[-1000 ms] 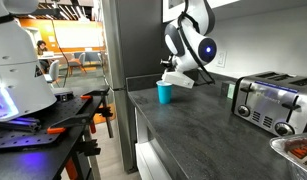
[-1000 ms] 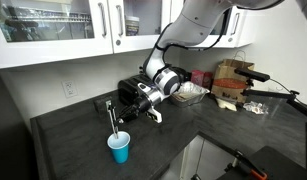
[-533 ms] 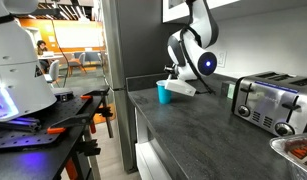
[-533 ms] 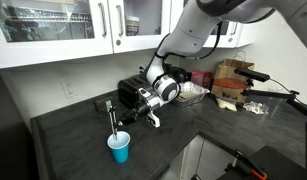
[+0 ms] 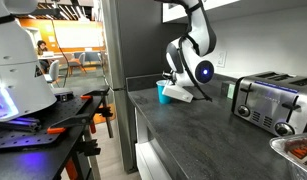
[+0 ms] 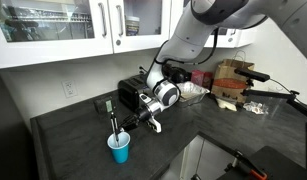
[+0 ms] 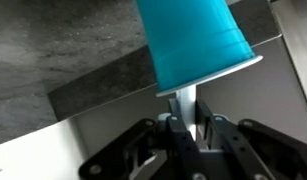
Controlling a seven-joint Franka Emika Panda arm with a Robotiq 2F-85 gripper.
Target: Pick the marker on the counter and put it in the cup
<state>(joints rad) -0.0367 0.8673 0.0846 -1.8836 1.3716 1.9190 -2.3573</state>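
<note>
In an exterior view, the blue cup [image 5: 162, 93] is seen near the left edge of the dark surface [image 5: 203, 125], with the gripper [image 5: 173, 88] just beside it. In an exterior view, the marker [image 6: 113, 125] is held upright with its lower end inside the cup [image 6: 118, 151]. In the wrist view, the gripper [image 7: 185, 128] is clamped narrowly on the marker [image 7: 185, 103], whose end is inside the cup's white rim.

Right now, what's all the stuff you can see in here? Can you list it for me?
cup: one, bright blue with a white rim, standing on the counter under the gripper
marker: one, dark with a whitish part, held upright, its lower end inside the cup
counter: one, dark grey, long
toaster: one, silver, on the counter away from the cup
green thing: one, small, beside the toaster
cupboards: white with glass doors, above the counter
arm: one, white, reaching down
gripper: one, black, shut on the marker
</note>
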